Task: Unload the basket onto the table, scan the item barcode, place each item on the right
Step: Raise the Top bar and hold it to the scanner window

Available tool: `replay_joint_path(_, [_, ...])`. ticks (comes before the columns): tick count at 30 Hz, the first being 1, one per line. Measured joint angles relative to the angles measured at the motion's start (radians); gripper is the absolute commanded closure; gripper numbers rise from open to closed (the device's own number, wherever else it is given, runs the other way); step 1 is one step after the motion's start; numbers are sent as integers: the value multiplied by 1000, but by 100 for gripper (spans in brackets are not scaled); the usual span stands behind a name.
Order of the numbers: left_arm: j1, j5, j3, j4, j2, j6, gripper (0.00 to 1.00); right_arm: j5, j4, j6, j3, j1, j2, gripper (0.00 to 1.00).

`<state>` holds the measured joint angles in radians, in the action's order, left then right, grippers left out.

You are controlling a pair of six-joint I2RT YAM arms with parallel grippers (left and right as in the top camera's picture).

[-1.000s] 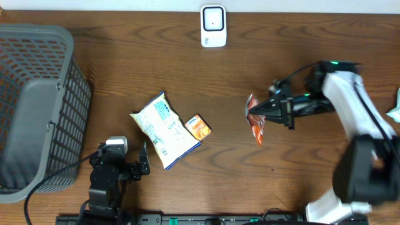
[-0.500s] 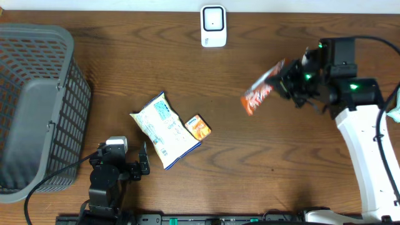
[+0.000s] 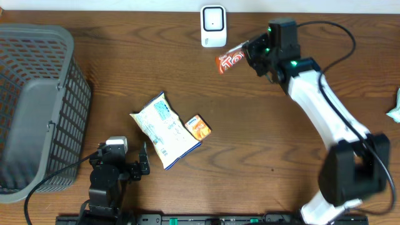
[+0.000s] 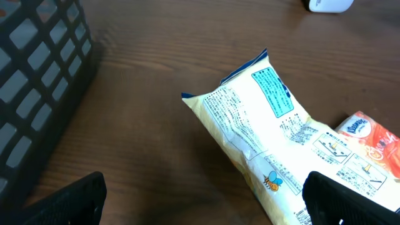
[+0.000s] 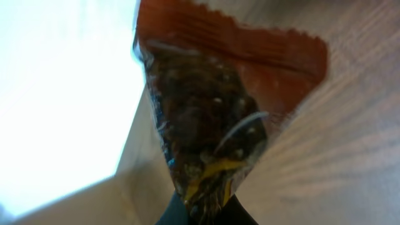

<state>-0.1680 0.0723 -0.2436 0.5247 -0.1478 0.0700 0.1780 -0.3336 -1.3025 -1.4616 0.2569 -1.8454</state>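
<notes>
Right, here is what you have, camera by camera:
- Overhead: your right gripper (image 3: 251, 53) is clamped on one end of the red snack packet (image 3: 230, 61). The packet is held out to the left, just beside the lower right corner of the scanner (image 3: 213, 26) at the far edge of the table (image 3: 281, 156)
- Overhead: your left gripper (image 3: 143, 164) sits at the near edge with its jaws spread wide and nothing between them, close to the near corner of the pale snack bag (image 3: 164, 128)
- Overhead: a small orange packet (image 3: 199, 127) lies against that bag's right edge, and the grey mesh basket (image 3: 72, 106) stands at far left
- Left wrist: you see both dark fingertips (image 4: 69, 200) in the bottom corners, far apart, with bare wood between them. The pale snack bag (image 4: 269, 125) lies ahead with its small print facing up, the small orange packet (image 4: 369, 134) is at its right, the basket wall is at left, and the scanner (image 4: 328, 5) is clipped at the top right
- Right wrist: the fingers (image 5: 175, 217) are pinched together on the red snack packet (image 5: 219, 106) at the bottom edge. The packet fills mid-frame with its crimped end up, wood grain is at right, and the blown-out white at left I can't identify
</notes>
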Motion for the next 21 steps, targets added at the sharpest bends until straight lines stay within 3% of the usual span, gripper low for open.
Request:
replay_joint_path(14, [0,0,0,0,0,0,1,-153,-101,-119,-747,14,-522,98])
replay_joint_path(21, [0,0,0,0,0,0,1,-157,-96,-205,-903,30,-724,98])
